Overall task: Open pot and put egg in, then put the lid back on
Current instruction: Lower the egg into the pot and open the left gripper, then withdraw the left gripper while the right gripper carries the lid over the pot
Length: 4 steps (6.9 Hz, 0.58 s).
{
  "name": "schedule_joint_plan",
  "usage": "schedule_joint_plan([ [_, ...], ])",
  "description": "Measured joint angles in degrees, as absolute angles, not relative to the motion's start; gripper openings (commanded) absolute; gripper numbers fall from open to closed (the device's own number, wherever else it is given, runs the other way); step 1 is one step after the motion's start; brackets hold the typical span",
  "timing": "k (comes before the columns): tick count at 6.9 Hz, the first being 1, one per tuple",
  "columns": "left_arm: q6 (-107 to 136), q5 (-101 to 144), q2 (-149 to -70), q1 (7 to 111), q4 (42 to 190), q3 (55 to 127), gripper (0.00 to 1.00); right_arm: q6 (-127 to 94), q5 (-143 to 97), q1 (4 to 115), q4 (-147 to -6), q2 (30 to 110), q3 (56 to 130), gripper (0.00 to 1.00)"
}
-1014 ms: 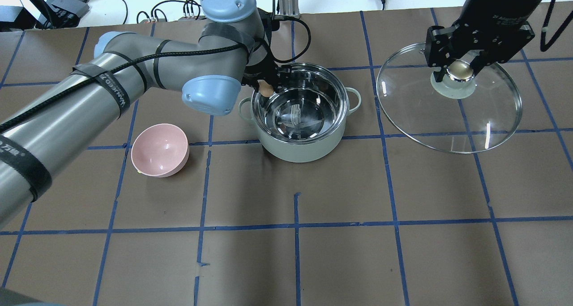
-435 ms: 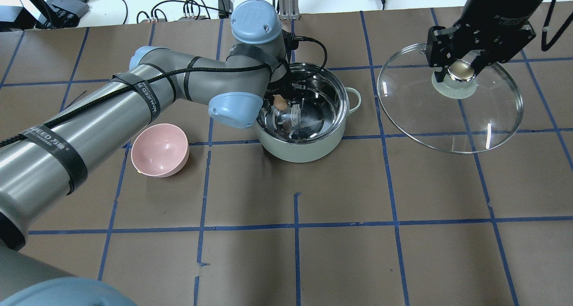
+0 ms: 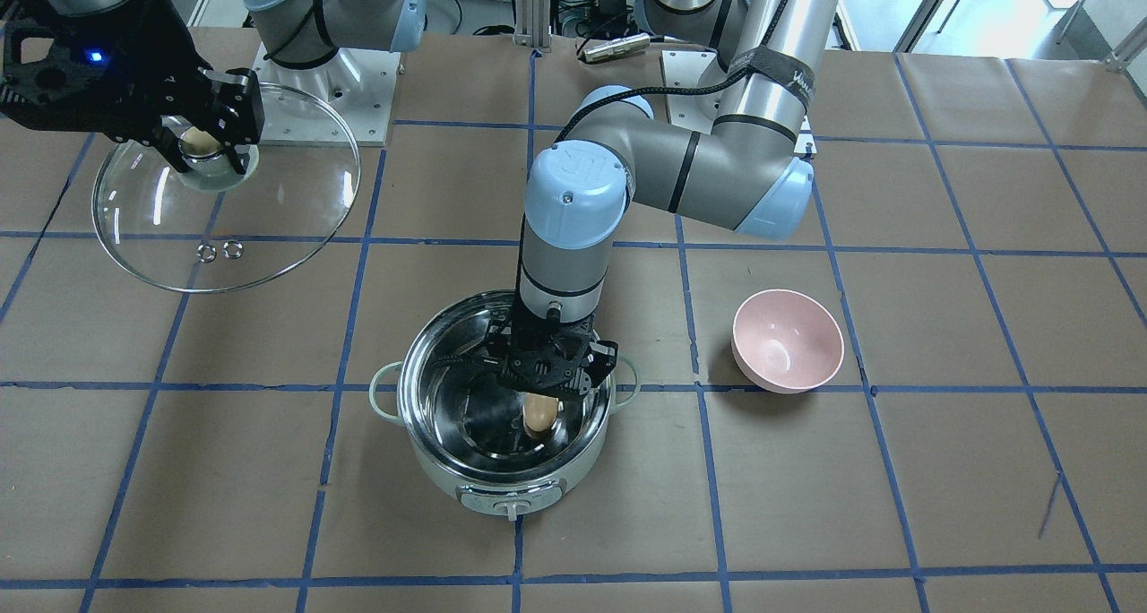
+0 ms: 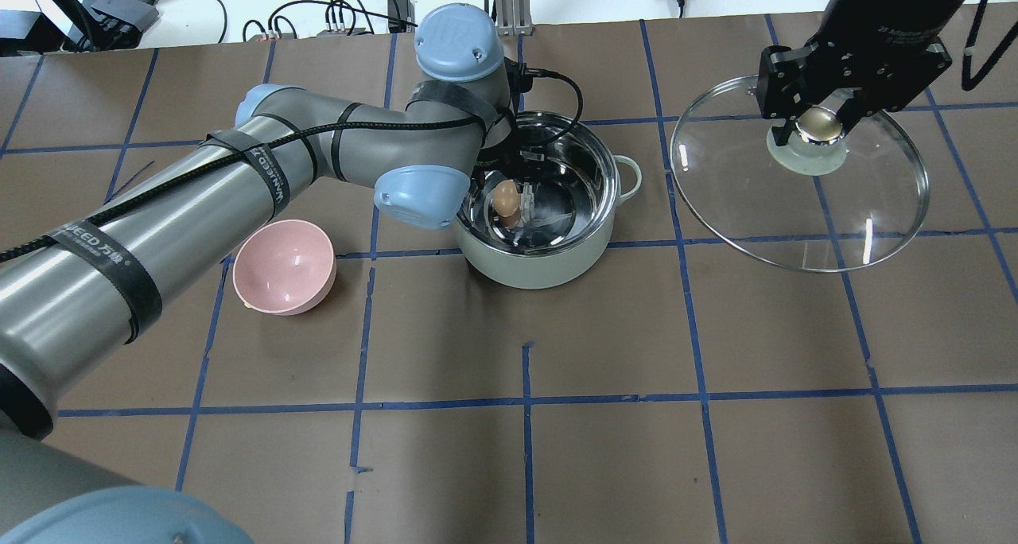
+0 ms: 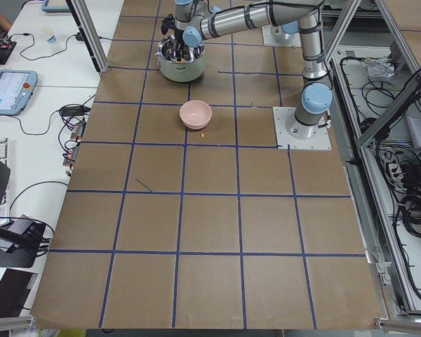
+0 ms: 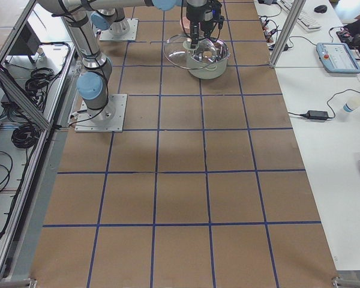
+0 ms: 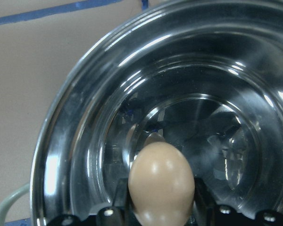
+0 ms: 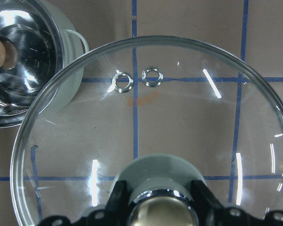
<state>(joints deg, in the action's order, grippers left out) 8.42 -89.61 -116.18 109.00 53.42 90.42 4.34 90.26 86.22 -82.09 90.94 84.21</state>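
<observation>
The mint-green pot stands open at the table's middle; its steel rim shows in the front view. My left gripper reaches down inside the pot, opening to let go of the tan egg. The left wrist view shows the egg coming free between the fingers above the pot's shiny floor. My right gripper is shut on the cream knob of the glass lid, held tilted in the air to the pot's right. The lid fills the right wrist view.
An empty pink bowl sits on the table left of the pot, under the left arm's forearm. Blue tape lines grid the brown table. Cables and boxes lie beyond the far edge.
My left gripper has carried the egg from the pot's left rim inward and down into the pot. The right gripper and the lid have stayed where they were.
</observation>
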Motion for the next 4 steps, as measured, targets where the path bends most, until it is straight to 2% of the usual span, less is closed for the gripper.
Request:
schedule_joint_plan([
  [1, 8.2, -89.6, -115.0, 108.0, 53.4, 89.9, 0.99, 4.3, 90.3, 86.2, -82.1, 91.0, 84.2, 0.04],
  [4, 7.8, -89.0, -107.3, 100.1, 60.3, 89.2, 1.00, 4.2, 90.2, 86.4, -82.3, 90.4, 83.5, 0.04],
])
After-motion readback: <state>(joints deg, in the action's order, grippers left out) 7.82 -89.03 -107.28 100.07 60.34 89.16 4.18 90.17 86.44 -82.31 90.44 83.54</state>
